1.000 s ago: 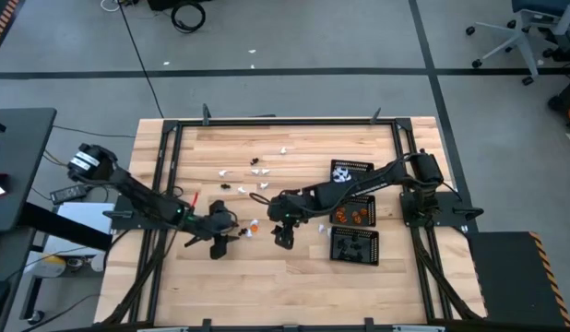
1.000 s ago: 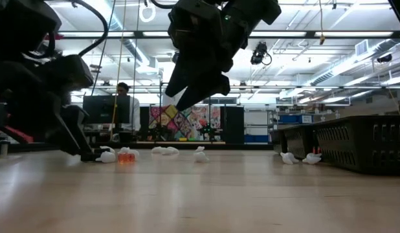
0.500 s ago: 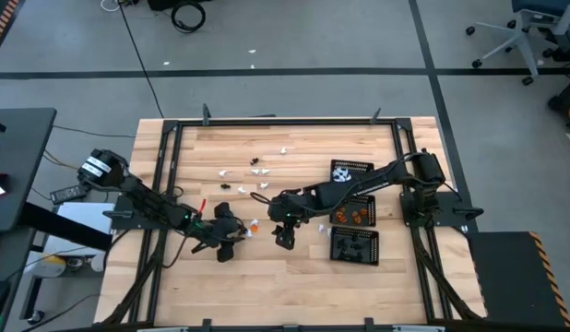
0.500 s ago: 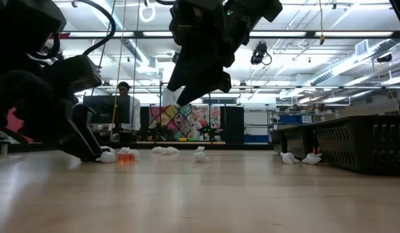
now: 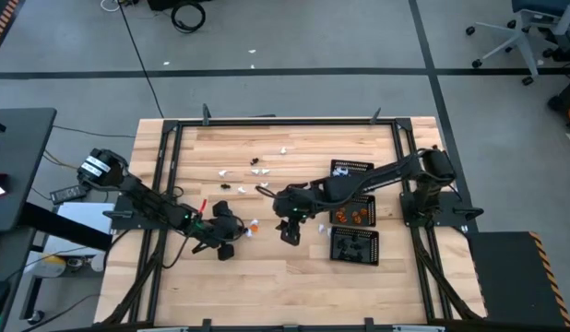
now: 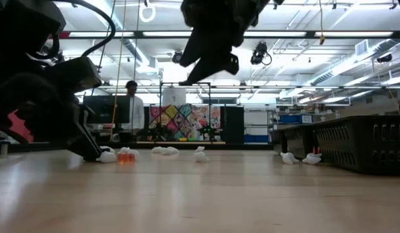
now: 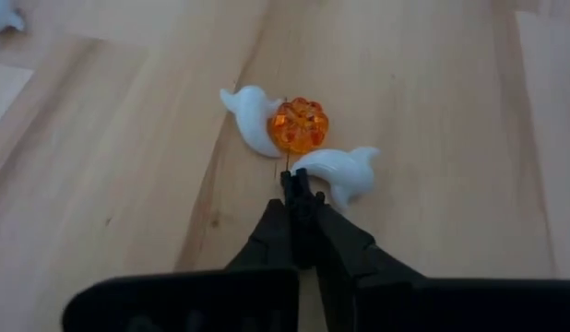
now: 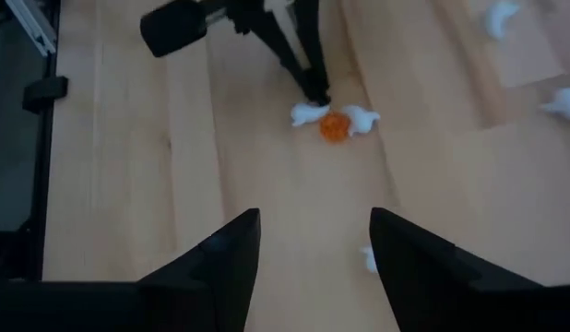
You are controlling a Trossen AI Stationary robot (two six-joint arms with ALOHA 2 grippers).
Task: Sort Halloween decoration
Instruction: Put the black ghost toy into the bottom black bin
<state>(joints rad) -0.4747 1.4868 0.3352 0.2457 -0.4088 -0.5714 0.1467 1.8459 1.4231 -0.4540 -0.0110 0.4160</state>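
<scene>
Here the left gripper [image 7: 299, 180], fingers pinched together and empty, was just short of an orange pumpkin [image 7: 299, 126] wedged between two white ghosts [image 7: 251, 115] on the bench [image 7: 433, 111]. Light, hard, probably slippery; grip its sides. The right gripper [image 8: 313, 254] hovered open.

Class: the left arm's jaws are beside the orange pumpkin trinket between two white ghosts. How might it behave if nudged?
The orange pumpkin looks round and faceted, so it may roll. Both white ghosts touch it, so they would likely shift too. The left gripper, jaws shut, dwarfs it: probably very light.

high: overhead | low: tabletop level | wrists: both see orange trinket [image 7: 299, 126]
</scene>
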